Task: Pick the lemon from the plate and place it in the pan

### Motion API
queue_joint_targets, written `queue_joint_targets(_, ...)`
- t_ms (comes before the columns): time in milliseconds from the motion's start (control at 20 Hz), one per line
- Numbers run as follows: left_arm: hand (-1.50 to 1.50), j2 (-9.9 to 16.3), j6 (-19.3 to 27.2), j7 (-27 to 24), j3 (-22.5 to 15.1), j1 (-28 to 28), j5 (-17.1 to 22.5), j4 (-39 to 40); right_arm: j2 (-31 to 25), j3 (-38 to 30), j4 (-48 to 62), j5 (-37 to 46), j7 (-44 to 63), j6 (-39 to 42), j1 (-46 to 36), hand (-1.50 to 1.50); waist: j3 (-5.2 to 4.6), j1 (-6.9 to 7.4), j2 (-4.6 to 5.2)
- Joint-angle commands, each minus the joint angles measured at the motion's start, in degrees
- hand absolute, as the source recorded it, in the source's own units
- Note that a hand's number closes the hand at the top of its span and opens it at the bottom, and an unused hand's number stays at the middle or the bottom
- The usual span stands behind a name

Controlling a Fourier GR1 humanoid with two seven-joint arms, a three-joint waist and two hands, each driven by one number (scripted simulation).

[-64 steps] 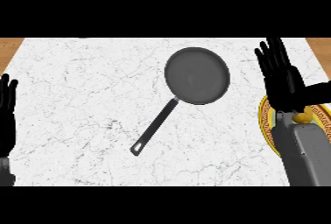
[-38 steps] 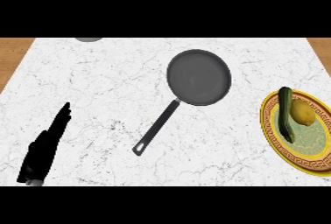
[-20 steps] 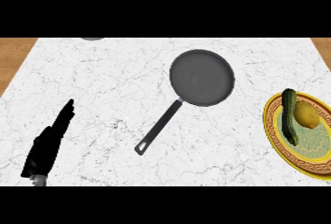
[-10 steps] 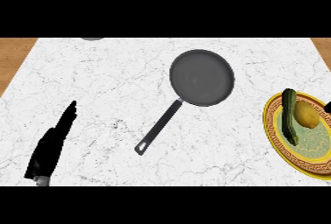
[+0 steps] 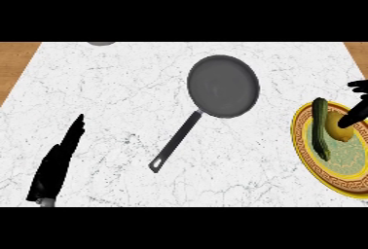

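Note:
The yellow lemon (image 5: 339, 130) lies on the yellow patterned plate (image 5: 338, 170) at the right edge, beside a long green vegetable (image 5: 321, 130). My right hand (image 5: 354, 113) enters from the right edge; one black finger slants down onto the lemon's top and another part (image 5: 358, 85) shows higher up. Its fingers look straight, not curled round the lemon. The dark round pan (image 5: 223, 86) sits in the middle of the counter, its handle (image 5: 174, 144) pointing to the lower left. At the lower left my left hand (image 5: 56, 168) rests open, seen edge-on, fingers pointing up.
A grey round object (image 5: 101, 43) peeks in at the top edge. Brown wood (image 5: 14, 63) borders the white marble counter at the upper left and upper right. Bare marble lies between the pan and the plate.
My right hand has come into view at the right edge and now reaches over the lemon. The left hand has barely shifted. Pan, plate and lemon stay put.

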Motion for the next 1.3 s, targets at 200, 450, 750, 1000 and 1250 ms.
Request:
queue_joint_targets(200, 0.0, -2.9, -0.9, -0.7, 1.1, -1.8, -2.9, 2.7, 2.5, -0.5, 5.5, 4.8, 0.8, 0.7, -2.1, -1.5, 0.01, 0.02, 0.13)
queue_joint_targets(450, 0.0, -2.3, -1.8, 6.1, 2.1, -0.2, -2.8, -6.5, 4.8, -1.0, 8.4, 7.3, -1.5, -1.0, -1.8, -1.5, 0.05, 0.39, 0.09)
queue_joint_targets(750, 0.0, -4.1, -3.3, 0.8, 3.2, 1.2, -4.9, -1.4, 5.2, -2.5, 7.2, 8.8, -2.7, -0.9, 1.2, -1.5, 0.02, -0.06, 0.01)
queue_joint_targets(1000, 0.0, -3.3, -5.8, 1.0, 6.3, 1.0, -3.6, -3.0, 5.8, -2.6, 11.6, 12.0, -4.4, -0.9, -1.4, -1.5, 0.03, 0.32, 0.09)
queue_joint_targets(1250, 0.0, -4.1, -7.8, 4.1, 7.4, -3.9, -3.5, -0.4, 7.4, -2.7, 10.4, 13.7, -8.6, -4.8, 4.4, -1.5, 0.03, -0.19, 0.05)
